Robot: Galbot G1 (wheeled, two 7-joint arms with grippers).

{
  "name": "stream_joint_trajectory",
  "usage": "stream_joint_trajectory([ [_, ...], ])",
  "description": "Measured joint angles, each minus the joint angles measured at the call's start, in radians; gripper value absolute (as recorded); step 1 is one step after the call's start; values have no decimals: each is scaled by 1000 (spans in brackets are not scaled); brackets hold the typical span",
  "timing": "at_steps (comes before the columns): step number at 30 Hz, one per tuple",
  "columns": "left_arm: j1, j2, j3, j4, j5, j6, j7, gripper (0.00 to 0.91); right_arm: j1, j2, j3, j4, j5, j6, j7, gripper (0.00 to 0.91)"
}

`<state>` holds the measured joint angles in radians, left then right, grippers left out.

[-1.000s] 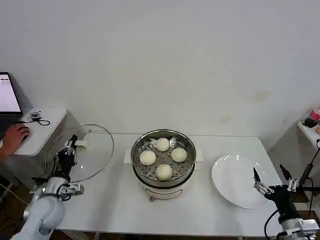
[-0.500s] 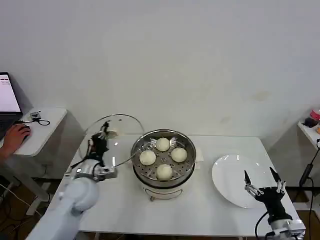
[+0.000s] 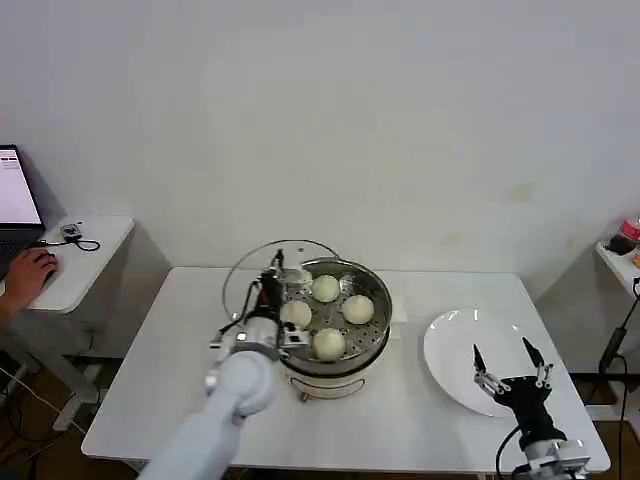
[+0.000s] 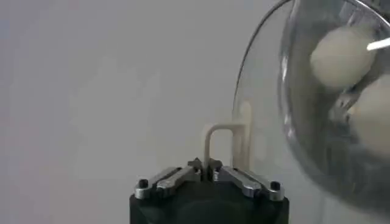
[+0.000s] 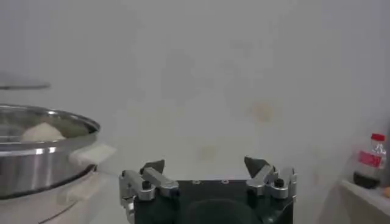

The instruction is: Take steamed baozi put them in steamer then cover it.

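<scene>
The steel steamer [image 3: 372,345] stands mid-table with several cream baozi [image 3: 358,309] on its perforated tray. My left gripper [image 3: 268,291] is shut on the whitish handle [image 4: 220,141] of the glass cover [image 3: 243,275], which hangs tilted over the steamer's left rim. Through the cover's glass [image 4: 262,91] two baozi [image 4: 340,53] show in the left wrist view. My right gripper [image 3: 508,366] stands open and holds nothing at the near right of the table, over the near side of the white plate [image 3: 452,345]. From the right wrist, the gripper [image 5: 204,167] faces the wall.
A white side table [image 3: 85,255] stands at the far left, where a person's hand [image 3: 28,270] rests by a laptop. A shelf at the right edge carries a bottle [image 5: 368,161]. The table [image 3: 170,390] is bare left of the steamer.
My left arm has carried the cover from the table's left end rightward to the steamer's left rim. My right gripper has drifted slightly left over the plate, staying open.
</scene>
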<state>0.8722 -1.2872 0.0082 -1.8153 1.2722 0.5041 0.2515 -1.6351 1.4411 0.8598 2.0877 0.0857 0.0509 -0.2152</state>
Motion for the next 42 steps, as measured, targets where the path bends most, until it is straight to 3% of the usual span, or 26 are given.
stream_joint_trajectory([
  [8,9,-122,39,48,140,-7,33,0,5,1,-15,-8,-8,1,0,907],
  [14,28,-171,51,63,212,-15,41,0,3,2,-20,-12,-11,4,0,907],
  [31,72,-222,43,77,306,-31,48,0,1,2,-36,-10,-12,4,0,907],
  [32,73,-226,42,79,308,-31,48,40,1,2,-38,-10,-11,4,-1,907],
  [33,73,-229,41,81,310,-31,48,907,1,2,-39,-11,-11,4,-1,907],
  [42,81,-241,38,80,316,-37,51,907,2,1,-46,-12,-11,3,-3,907],
])
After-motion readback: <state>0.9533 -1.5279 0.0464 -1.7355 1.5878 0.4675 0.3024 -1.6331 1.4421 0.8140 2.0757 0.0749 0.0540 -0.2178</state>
